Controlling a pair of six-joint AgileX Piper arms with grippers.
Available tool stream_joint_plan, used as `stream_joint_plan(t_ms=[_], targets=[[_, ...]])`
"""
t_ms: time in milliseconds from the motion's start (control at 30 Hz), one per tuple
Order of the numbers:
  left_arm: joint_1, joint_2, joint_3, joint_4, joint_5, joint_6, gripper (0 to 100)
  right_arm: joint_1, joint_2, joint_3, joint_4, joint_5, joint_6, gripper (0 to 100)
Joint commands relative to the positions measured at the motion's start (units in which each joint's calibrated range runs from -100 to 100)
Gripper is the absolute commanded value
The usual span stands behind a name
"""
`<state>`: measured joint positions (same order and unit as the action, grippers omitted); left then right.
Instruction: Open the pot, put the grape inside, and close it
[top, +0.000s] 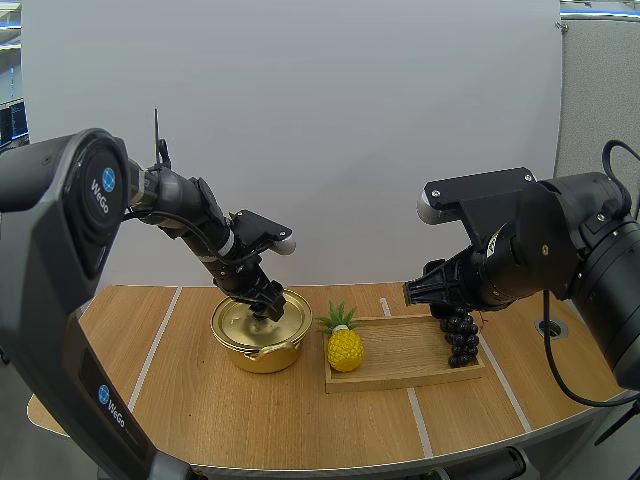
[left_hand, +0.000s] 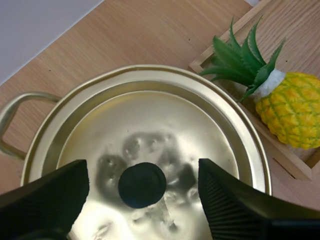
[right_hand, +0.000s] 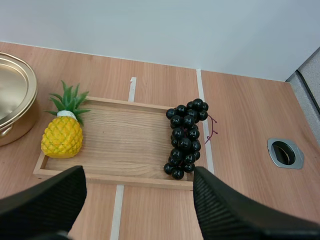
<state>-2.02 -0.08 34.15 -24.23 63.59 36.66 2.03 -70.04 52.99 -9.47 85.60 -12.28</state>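
the left gripper (left_hand: 144, 200) hangs over the lid (left_hand: 150, 120) of the pot (top: 262, 356), fingers wide either side of its black knob (left_hand: 142, 185), apparently lined up to lift it, while the right gripper (right_hand: 137, 202), equally wide, hovers above the grapes (right_hand: 186, 137) at the end of the wooden tray (right_hand: 125, 145).

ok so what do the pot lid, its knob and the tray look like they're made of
Pot lid: looks like polished gold-toned metal, since it gives blurred mirror reflections around the knob.
Knob: matte black, probably plastic, though the look leaves that open.
Wooden tray: pale unpainted wood, with visible grain lines and a raised rim.
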Motion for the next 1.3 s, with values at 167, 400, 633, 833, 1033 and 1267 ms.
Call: stream_joint_plan(t_ms=[167, 400, 633, 833, 1033, 1267], targets=[[-0.15, 0.1, -0.4, -0.2, -0.8, 0.0, 100, -0.2, 0.1, -0.4, 0.2, -1.1, 0.0, 100], [-0.15, 0.1, -0.4, 0.3, 2.0, -0.3, 20, -0.2, 0.1, -0.4, 0.2, -1.1, 0.0, 100], [-0.15, -0.1, -0.4, 0.5, 2.2, -0.3, 0, -0.2, 0.1, -0.4, 0.2, -1.1, 0.0, 100], [-0.15, -4.7, -2.3, 0.5, 2.9, -2.1, 0, -0.2, 0.1, -0.4, 0.2, -1.1, 0.0, 100], [-0.15, -13.6, -8.6, 2.7, 4.9, -5.4, 0, -0.2, 0.1, -0.4, 0.2, -1.1, 0.0, 100], [-0.07, -23.7, -17.2, 5.5, 5.5, -8.3, 0, -0.2, 0.1, -0.4, 0.2, -1.1, 0.0, 100]])
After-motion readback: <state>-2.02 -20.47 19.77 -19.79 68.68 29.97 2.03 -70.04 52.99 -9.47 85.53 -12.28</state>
